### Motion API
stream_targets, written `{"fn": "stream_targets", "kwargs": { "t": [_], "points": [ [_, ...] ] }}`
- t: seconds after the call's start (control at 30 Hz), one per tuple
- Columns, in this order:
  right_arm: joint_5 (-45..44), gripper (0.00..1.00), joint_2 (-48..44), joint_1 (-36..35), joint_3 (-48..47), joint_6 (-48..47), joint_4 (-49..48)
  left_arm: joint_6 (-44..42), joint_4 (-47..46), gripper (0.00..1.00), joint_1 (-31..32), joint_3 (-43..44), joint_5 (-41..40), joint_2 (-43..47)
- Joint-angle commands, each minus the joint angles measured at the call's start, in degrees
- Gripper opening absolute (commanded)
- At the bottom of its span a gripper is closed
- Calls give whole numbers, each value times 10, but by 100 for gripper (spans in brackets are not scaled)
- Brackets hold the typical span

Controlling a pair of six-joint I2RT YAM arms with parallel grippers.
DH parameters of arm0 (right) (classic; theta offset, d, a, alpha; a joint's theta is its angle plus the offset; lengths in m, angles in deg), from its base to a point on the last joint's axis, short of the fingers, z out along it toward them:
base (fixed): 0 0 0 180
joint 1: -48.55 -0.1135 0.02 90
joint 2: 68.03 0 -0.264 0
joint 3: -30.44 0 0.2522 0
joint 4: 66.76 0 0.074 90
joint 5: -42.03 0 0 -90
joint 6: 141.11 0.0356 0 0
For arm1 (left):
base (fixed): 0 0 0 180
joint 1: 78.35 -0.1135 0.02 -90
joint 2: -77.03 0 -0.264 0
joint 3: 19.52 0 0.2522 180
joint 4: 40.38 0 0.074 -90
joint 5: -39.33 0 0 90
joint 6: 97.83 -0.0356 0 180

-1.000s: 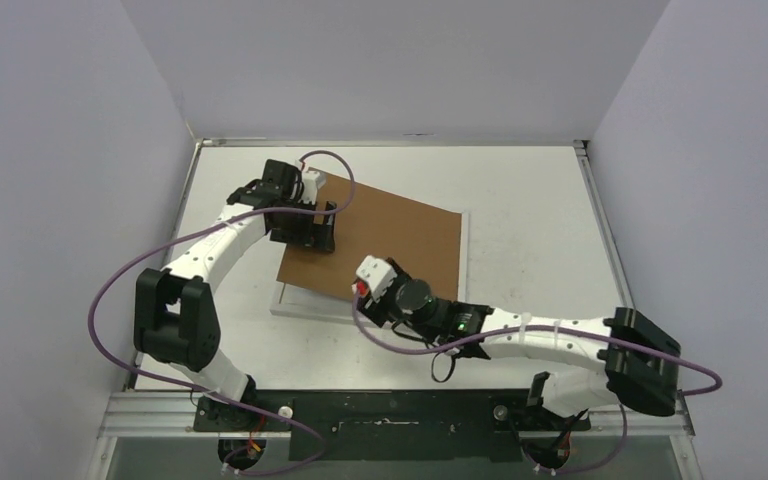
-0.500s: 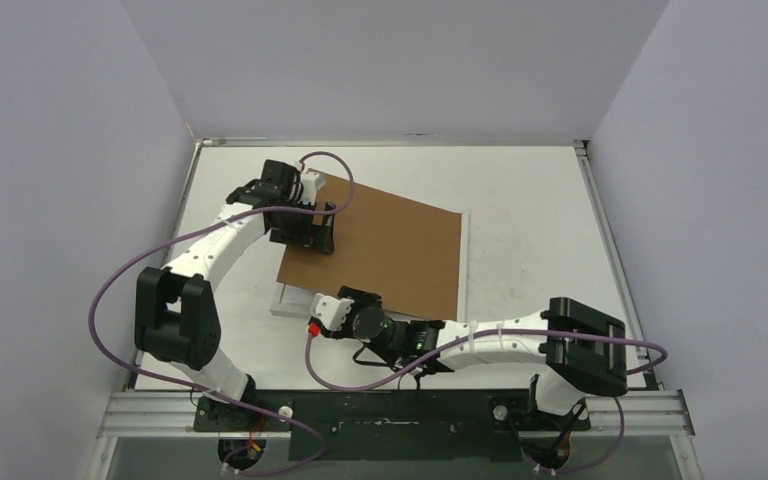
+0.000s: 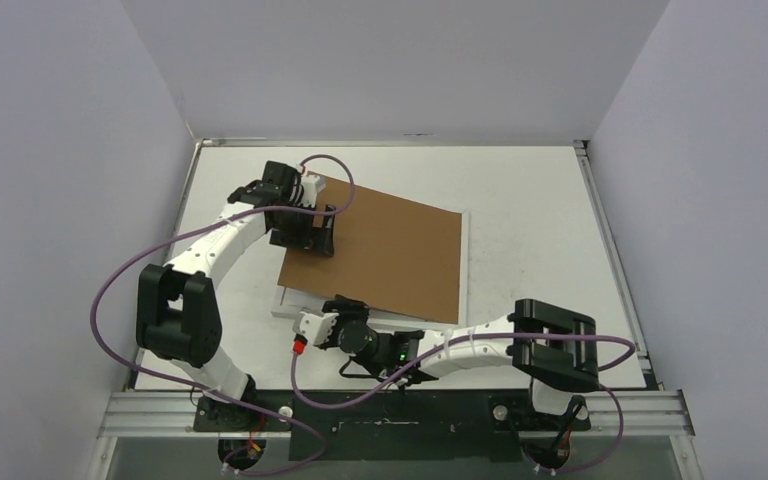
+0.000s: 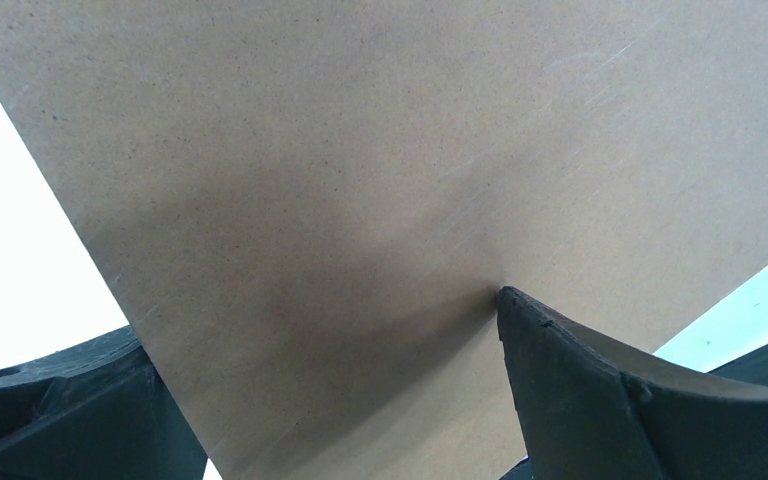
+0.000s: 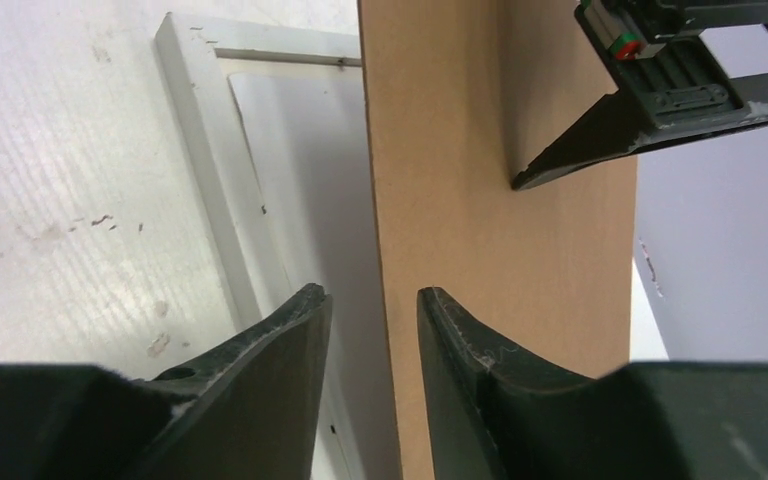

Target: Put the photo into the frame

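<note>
- The table [image 3: 540, 200] is white, flat and matt, scuffed with small dark specks. Plain pale lilac walls [image 3: 60, 150] close it in on three sides.
- A thin brown cardboard board [image 3: 400, 250] lies skewed at the table's centre, a rectangle with a fine-grained, faintly scratched face.
- The frame [image 3: 288, 303] is under the board. It is white, thin-edged and rectangular, and shows only along the board's 7 o'clock and 3 o'clock sides. Inside its rim lies a smooth pale sheet.
- The photo cannot be made out in any view.
- The left gripper [image 3: 312, 243] is over the board's 9 o'clock edge with its black jaws spread wide. One fingertip [image 4: 508, 296] touches the cardboard.
- The right gripper [image 5: 370, 292] is at the board's 7 o'clock edge. Its jaws are partly apart and straddle that edge with a gap showing, so they are not pinched on it.
</note>
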Motion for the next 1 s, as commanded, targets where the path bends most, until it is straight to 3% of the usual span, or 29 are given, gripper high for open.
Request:
{"fn": "stream_targets", "kwargs": {
  "t": [0.0,0.47,0.67,0.9,0.97],
  "points": [
    [-56,35,22,-6,-31,-46,-78,-18,7,96,1,25,5,0],
    [-166,25,137,-41,-49,-160,-208,-19,12,96,0,27,5,4],
    [-216,16,179,-47,-54,-233,-300,-20,14,96,1,31,6,4],
    [-254,17,226,-52,-57,-280,-389,-21,17,96,1,30,5,3],
    [-262,22,235,-52,-60,-290,-410,-21,18,96,0,30,4,2]
  ]
}}
